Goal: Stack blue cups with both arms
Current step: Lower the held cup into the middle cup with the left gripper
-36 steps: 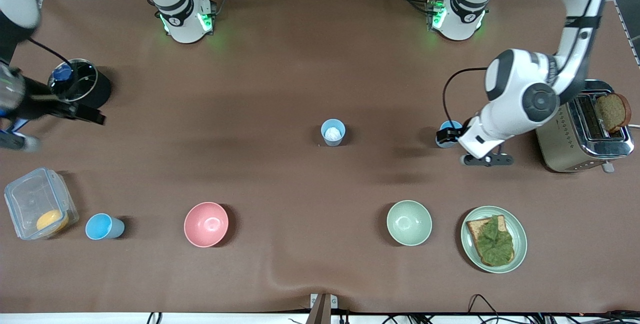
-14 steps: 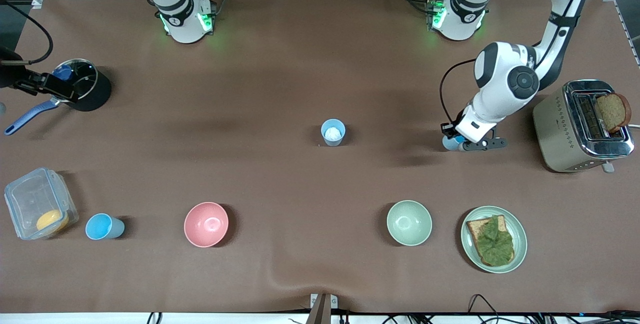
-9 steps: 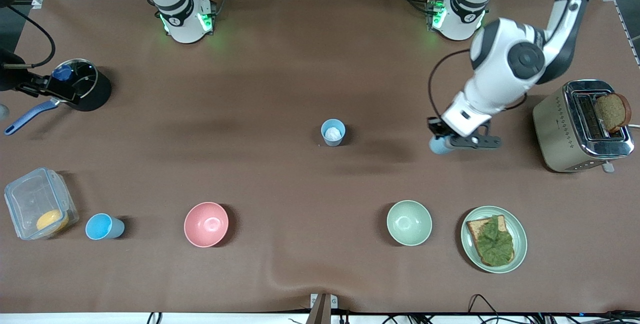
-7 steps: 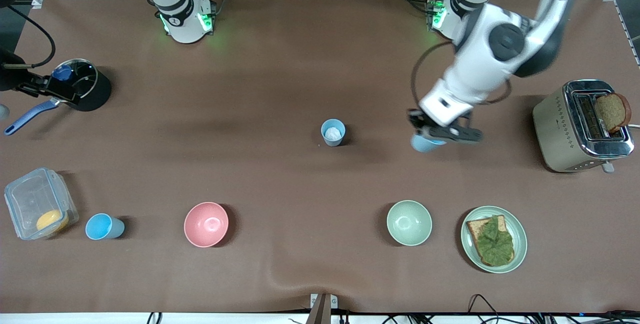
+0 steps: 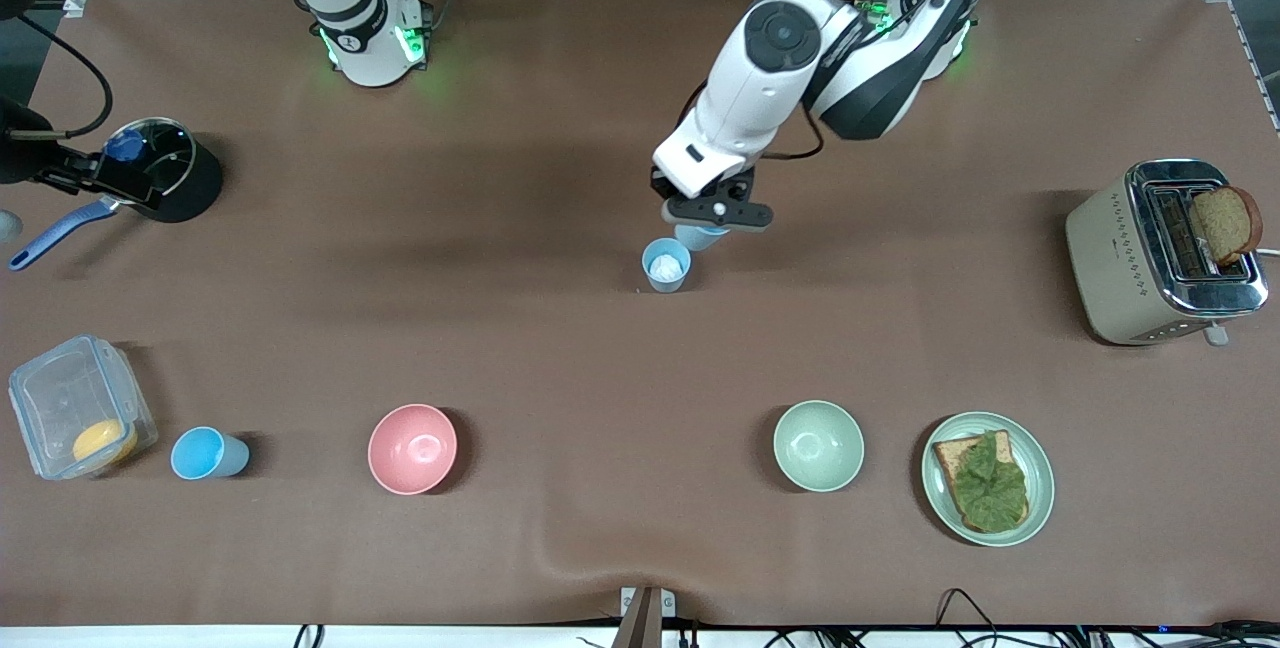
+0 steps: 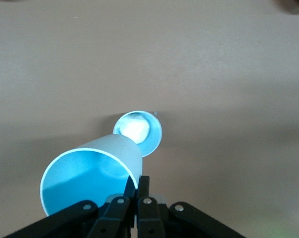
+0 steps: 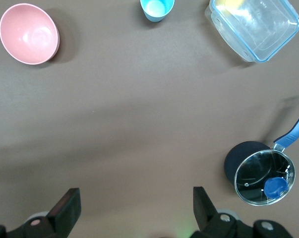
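My left gripper [image 5: 705, 218] is shut on the rim of a light-blue cup [image 5: 700, 236] and holds it in the air, over the table right beside a second blue cup [image 5: 666, 264]. That second cup stands at the table's middle with something white inside. In the left wrist view the fingers [image 6: 143, 184] pinch the held cup's [image 6: 89, 173] wall, with the standing cup [image 6: 139, 130] just past it. A third blue cup [image 5: 205, 454] stands near the front camera at the right arm's end. My right gripper [image 7: 135, 191] is open and empty, high over the table, at the left edge of the front view.
A pink bowl [image 5: 412, 448] and a pale green bowl [image 5: 818, 445] sit nearer the front camera. A plate [image 5: 935, 503] holds toast with lettuce. A toaster [image 5: 1160, 258] stands at the left arm's end. A pot [image 5: 165, 173], a clear container [image 5: 75, 408] and a black cabled gripper [image 5: 60, 168] are at the right arm's end.
My left arm has lifted the blue cup from beside the toaster and carried it to the middle cup. The right arm has moved back a little.
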`<move>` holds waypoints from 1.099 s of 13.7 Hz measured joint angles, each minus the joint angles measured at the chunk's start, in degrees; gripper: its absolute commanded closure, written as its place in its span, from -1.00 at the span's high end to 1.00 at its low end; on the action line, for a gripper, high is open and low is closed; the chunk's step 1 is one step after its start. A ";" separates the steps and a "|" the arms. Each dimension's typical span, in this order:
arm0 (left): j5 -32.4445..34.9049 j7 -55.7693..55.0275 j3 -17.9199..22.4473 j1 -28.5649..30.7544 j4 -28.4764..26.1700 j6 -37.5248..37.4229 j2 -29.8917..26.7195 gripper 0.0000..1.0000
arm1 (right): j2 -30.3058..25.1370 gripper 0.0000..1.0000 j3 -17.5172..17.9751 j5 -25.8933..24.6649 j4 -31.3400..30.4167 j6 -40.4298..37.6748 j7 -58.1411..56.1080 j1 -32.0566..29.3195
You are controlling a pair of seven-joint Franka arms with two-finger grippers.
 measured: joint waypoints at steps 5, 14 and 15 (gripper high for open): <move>6.24 -7.44 0.08 -3.44 0.74 5.88 7.05 -1.00 | 0.02 1.00 0.05 -0.01 0.00 -0.08 0.00 -0.01; 7.18 -8.78 1.20 -4.51 2.94 6.73 9.49 -1.00 | 0.26 1.00 -0.03 -0.02 0.00 -0.19 0.00 -0.25; 7.18 -8.78 1.32 -4.51 2.94 6.72 9.54 -1.00 | 0.35 1.00 -0.03 -0.02 0.00 -0.19 0.00 -0.29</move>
